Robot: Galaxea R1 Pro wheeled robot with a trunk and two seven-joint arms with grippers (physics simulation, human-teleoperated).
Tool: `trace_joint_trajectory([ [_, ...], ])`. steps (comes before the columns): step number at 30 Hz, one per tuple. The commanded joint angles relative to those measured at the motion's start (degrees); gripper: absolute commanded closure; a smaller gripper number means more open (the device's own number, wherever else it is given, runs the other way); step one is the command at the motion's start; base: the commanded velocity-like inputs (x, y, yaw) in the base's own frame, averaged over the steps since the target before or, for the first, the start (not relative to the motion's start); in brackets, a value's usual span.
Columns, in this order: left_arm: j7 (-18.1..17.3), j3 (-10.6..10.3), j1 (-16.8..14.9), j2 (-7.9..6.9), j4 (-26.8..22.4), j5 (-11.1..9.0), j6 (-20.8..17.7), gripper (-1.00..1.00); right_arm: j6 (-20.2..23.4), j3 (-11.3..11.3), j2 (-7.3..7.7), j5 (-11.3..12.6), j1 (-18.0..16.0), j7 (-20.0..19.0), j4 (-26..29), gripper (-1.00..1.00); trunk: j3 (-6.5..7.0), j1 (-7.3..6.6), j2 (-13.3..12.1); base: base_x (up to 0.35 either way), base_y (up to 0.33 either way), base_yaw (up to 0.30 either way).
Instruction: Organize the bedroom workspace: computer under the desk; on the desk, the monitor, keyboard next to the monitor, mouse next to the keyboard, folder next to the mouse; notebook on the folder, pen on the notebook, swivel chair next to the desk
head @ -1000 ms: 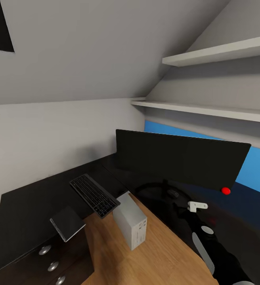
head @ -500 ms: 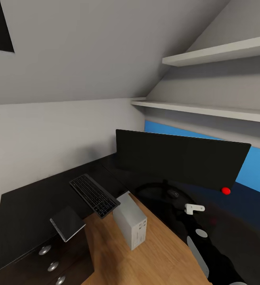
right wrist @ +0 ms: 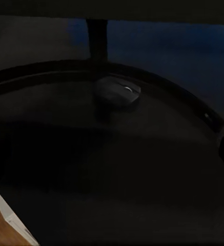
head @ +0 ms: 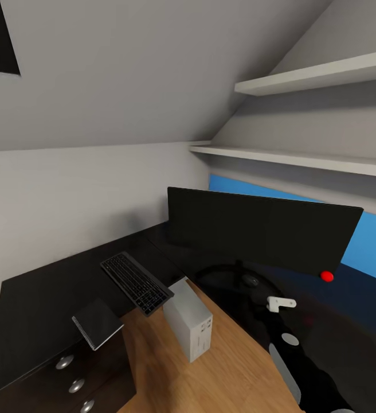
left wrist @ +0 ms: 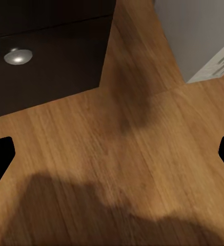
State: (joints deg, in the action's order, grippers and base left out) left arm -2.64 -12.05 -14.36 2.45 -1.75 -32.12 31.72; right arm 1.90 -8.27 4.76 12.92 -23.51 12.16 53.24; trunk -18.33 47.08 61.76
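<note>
The black monitor [head: 262,232] stands on the black desk [head: 33,304], red dot at its lower corner. Left of it lies the keyboard [head: 136,282]. The dark mouse [head: 250,280] [right wrist: 118,92] rests inside the monitor's curved stand. A grey notebook [head: 98,323] overhangs the desk's front corner. Under the desk stands the grey computer [head: 189,320] [left wrist: 204,36]. My right gripper [right wrist: 112,159] hovers low over the desk, open, pointing at the mouse a short way ahead. Over the wooden floor, my left gripper [left wrist: 112,154] is open and empty. Folder, pen and swivel chair are out of view.
Black drawers with silver knobs [head: 65,362] [left wrist: 18,56] sit under the desk's left end. Two white wall shelves [head: 325,74] [head: 302,160] hang above the monitor under a sloping ceiling. Wooden floor [head: 234,367] lies between the drawers and my right arm [head: 302,367].
My right arm has edged slightly left and lower over the desk near the mouse. Everything on the desk stays where it was.
</note>
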Motion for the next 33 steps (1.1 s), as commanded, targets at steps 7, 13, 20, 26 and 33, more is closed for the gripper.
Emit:
trace_joint_trajectory([
  [7,-0.1,-0.3,-0.1,0.01,0.1,-0.7,0.3,-1.0,-0.4,-0.3,0.03,-1.3,0.0,0.6,-0.4,-1.0,-1.33,1.55,2.9,0.0,0.0,0.0],
  [13,-0.1,-0.3,-0.1,0.01,0.1,-0.7,0.3,-1.0,-1.0,-0.3,-0.34,-2.5,-0.1,0.6,-0.6,-1.0,-2.41,2.87,5.3,0.0,0.0,0.0],
  [20,-0.1,-0.3,-0.1,0.01,0.1,-0.7,0.4,-1.0,-1.2,-0.2,-0.63,-2.9,-0.1,0.6,-0.6,-1.0,-3.67,4.4,8.1,0.0,0.0,0.0],
  [26,-0.1,-0.3,-0.1,0.01,0.1,-0.7,0.4,-1.0,-1.2,-0.2,-0.7,-3.0,-0.1,0.6,-0.6,-1.0,-4.74,5.72,10.5,0.0,0.0,0.0],
  [33,-0.1,-0.3,-0.1,0.01,0.1,-0.7,0.4,-1.0,-1.2,-0.2,-0.71,-3.0,-0.1,0.6,-0.6,-1.0,-6.0,7.26,13.3,0.0,0.0,0.0],
])
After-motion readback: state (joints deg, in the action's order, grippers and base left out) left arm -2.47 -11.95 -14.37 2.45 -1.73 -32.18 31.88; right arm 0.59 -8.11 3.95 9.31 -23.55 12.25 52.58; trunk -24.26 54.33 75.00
